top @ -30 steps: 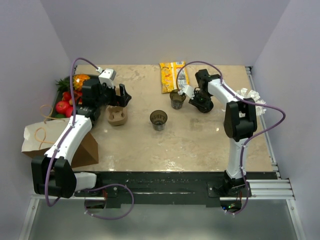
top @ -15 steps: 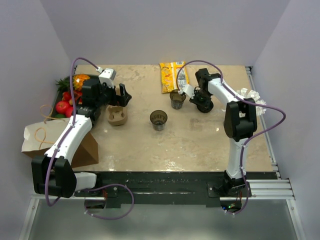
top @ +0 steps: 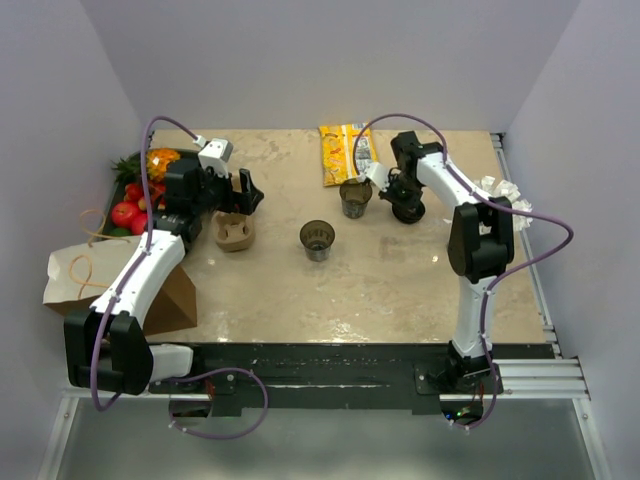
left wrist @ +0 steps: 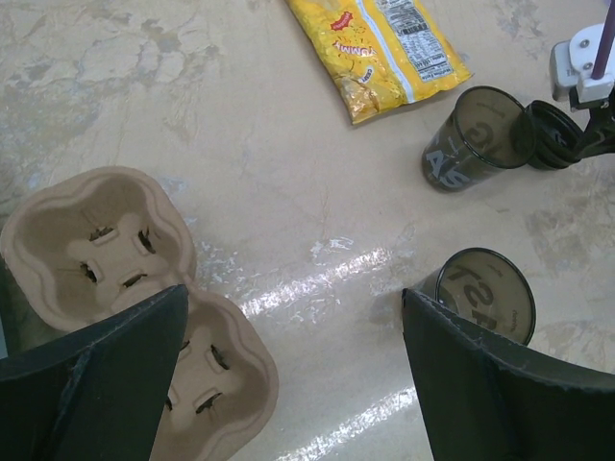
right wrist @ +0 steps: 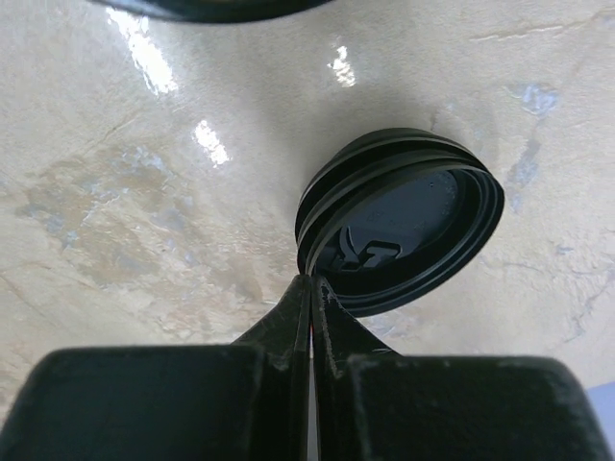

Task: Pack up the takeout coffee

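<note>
Right pincer [right wrist: 309, 288] is closed tight, its tips pinching the near rim of the black lid [right wrist: 404, 226], which sits tilted over the worktop [top: 400, 280]. Just beside the lid stands a dark cup [top: 354, 197], near the yellow snack bag [top: 340, 152]. A second cup [top: 317, 239] stands at the middle. Left pincer [left wrist: 293, 291] is wide open and holds nothing, above the cardboard cup carrier [left wrist: 96, 240]
</note>
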Controlling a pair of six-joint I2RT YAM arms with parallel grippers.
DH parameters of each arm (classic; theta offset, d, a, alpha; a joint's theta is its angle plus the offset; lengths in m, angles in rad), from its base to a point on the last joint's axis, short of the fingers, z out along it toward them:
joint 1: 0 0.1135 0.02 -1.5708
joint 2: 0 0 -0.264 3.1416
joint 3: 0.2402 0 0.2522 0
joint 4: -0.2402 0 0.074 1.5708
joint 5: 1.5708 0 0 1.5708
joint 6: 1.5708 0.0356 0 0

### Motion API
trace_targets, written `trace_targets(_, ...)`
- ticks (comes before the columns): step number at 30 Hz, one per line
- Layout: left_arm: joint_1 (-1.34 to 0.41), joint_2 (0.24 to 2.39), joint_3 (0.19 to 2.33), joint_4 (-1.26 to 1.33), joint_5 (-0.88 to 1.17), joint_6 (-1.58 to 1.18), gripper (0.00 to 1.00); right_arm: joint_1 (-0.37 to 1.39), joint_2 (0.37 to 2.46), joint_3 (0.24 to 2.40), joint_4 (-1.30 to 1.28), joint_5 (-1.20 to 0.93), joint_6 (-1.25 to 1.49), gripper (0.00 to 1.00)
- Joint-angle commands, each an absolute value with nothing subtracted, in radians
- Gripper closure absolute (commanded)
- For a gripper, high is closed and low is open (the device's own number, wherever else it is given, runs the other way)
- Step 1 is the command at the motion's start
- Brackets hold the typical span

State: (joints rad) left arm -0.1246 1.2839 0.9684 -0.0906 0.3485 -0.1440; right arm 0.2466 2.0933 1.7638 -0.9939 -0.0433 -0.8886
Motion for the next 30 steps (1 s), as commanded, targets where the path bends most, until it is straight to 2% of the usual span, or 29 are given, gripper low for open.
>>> trace_targets(1,-0.121,1.285,0.966,-0.045,0.368,-0.163,0.04,0.249,2.043,1.842,-1.000,-0.041,-0.818,1.00)
trace_targets(9,-0.123,1.296,0.963,-0.034,0.390,-0.150,0.04,0.250,1.964,1.887,-1.000,-0.097,-0.735,1.00)
trace_targets(10,-0.123,1.299,0.965,-0.031,0.393,-0.152,0.04,0.250,1.963,1.873,-0.994,-0.103,-0.736,0.95)
trace_targets(13,-0.123,1.307,0.974,-0.031,0.400,-0.155,0.04,0.261,1.985,1.844,-1.006,-0.089,-0.762,0.71)
trace_targets(14,-0.123,1.310,0.977,-0.031,0.402,-0.155,0.04,0.264,2.005,1.836,-1.005,-0.078,-0.762,0.68)
trace_targets(30,-0.123,1.301,0.980,-0.046,0.382,-0.143,0.04,0.262,2.126,1.853,-1.032,-0.055,-0.822,0.66)
